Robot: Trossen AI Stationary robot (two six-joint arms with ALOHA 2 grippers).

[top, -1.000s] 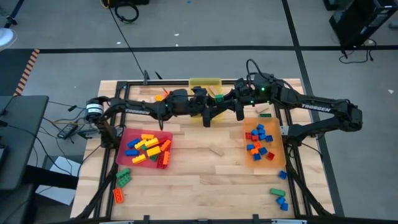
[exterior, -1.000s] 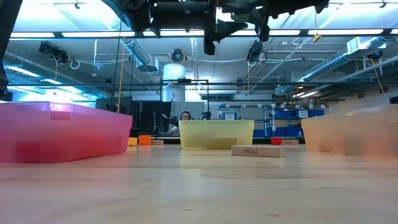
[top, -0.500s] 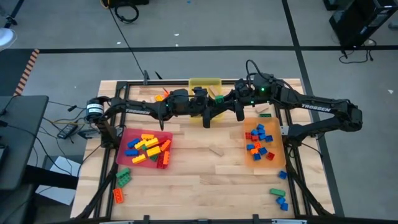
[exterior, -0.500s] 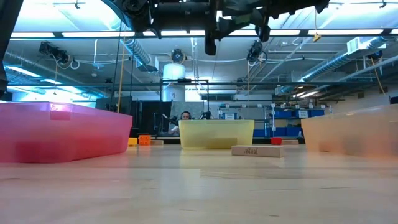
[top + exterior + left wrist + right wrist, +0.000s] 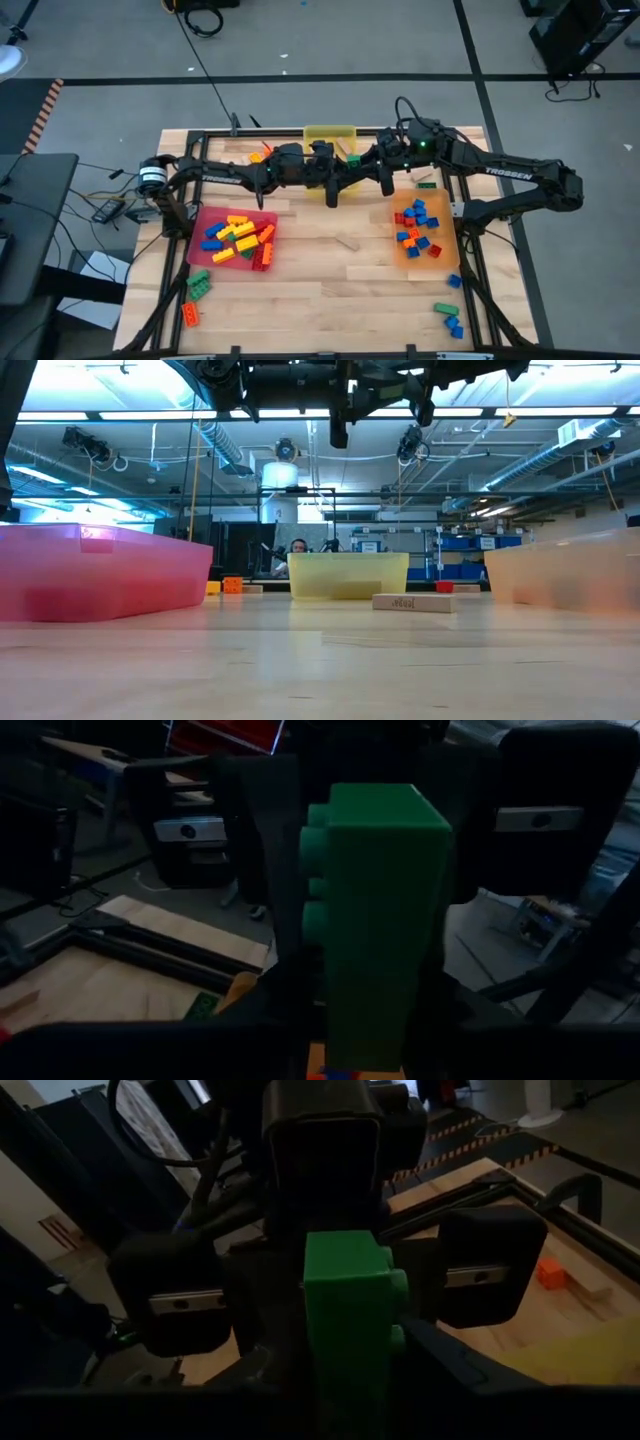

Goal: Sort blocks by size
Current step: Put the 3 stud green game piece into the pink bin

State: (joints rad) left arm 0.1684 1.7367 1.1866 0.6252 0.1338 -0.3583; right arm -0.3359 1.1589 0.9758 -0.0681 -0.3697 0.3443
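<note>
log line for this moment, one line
phase: grippers meeting mid-air | left gripper: shut on green brick | right gripper: at same brick

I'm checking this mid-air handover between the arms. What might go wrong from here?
1. The green brick hangs high above the table, between the left gripper and the right gripper. A weak pinch would probably drop it onto bare wood.
2. The two grippers sit very close, so a crooked pull-away may knock one against the other.

Three trays: red (image 5: 268,215), yellow (image 5: 330,132), orange (image 5: 452,240); two arms; one green brick (image 5: 385,910) mid-air.
</note>
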